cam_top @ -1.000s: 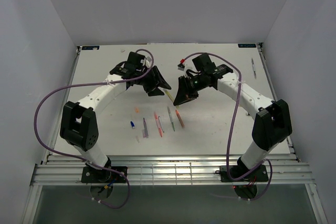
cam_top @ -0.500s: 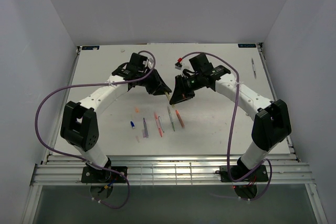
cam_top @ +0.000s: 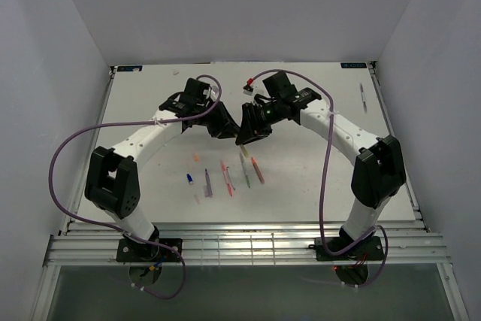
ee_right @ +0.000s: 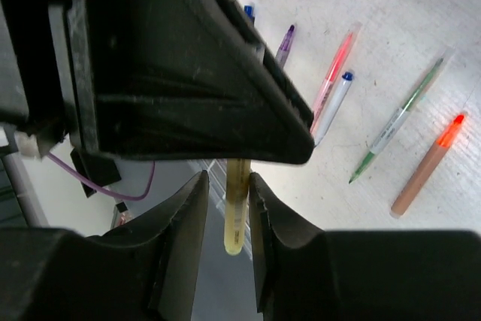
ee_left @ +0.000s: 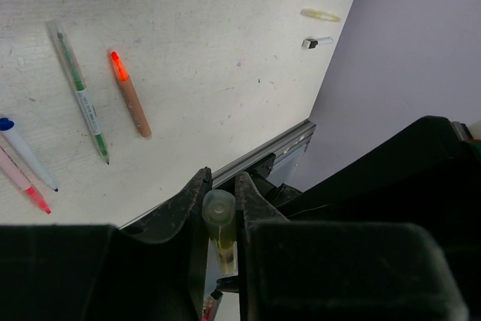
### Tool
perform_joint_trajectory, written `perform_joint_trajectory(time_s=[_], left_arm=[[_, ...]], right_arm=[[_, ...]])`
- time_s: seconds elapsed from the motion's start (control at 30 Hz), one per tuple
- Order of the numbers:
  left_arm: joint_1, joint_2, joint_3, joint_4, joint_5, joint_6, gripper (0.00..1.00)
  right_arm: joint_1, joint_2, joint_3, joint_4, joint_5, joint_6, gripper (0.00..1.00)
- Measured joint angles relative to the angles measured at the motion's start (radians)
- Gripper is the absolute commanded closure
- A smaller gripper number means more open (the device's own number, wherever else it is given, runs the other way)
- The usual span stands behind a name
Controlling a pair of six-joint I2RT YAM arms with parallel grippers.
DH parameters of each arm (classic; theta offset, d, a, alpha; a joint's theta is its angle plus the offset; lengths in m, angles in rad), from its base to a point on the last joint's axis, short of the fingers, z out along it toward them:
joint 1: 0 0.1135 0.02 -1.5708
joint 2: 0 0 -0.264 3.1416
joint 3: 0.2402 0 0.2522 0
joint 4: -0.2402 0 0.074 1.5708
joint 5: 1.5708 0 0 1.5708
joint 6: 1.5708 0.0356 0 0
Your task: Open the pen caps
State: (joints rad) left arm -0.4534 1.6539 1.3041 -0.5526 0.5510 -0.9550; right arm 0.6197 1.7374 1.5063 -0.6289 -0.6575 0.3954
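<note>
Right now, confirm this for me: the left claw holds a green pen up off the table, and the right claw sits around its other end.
Wrong colour: the left claw holds a yellow pen, as the left wrist view shows; the green pen lies on the table. The right claw does sit around its other end.

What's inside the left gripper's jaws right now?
A pale yellow pen, clamped between the left gripper's fingers, its round end showing. The rest runs down behind the black finger bodies, so I cannot see whether its cap is on.
</note>
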Motion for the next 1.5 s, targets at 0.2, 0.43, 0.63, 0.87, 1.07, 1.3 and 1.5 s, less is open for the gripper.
perform_joint_trajectory(time_s=[0.2,0.43,0.63,0.87,1.07,1.3,1.5], left_arm=[[0.000,-0.001,0.000,-0.001,0.000,-0.002,1.00],[0.003,0.002,0.004,-0.029,-0.016,0.000,1.00],[0.044,0.074,0.081,-0.149,-0.016,0.002,1.00],[0.135,0.149,0.229,-0.133,-0.061,0.011,1.00],[0.135,0.115,0.161,-0.099,-0.091,0.052,1.00],[0.133,0.097,0.082,-0.194,-0.196,0.175,1.00],[0.133,0.092,0.080,-0.273,-0.352,0.261,0.95]], right_arm=[[0.013,0.054,0.044,-0.002,0.003,-0.007,0.81],[0.042,0.053,0.043,-0.021,0.088,-0.033,0.92],[0.183,0.035,0.074,-0.063,0.472,-0.133,0.92],[0.303,-0.014,-0.064,-0.212,0.681,-0.212,0.92],[0.171,-0.080,-0.151,-0.174,0.531,-0.200,0.92],[0.010,-0.097,-0.230,-0.111,0.455,-0.196,0.92],[-0.005,-0.052,-0.281,-0.054,0.433,-0.195,0.92]])
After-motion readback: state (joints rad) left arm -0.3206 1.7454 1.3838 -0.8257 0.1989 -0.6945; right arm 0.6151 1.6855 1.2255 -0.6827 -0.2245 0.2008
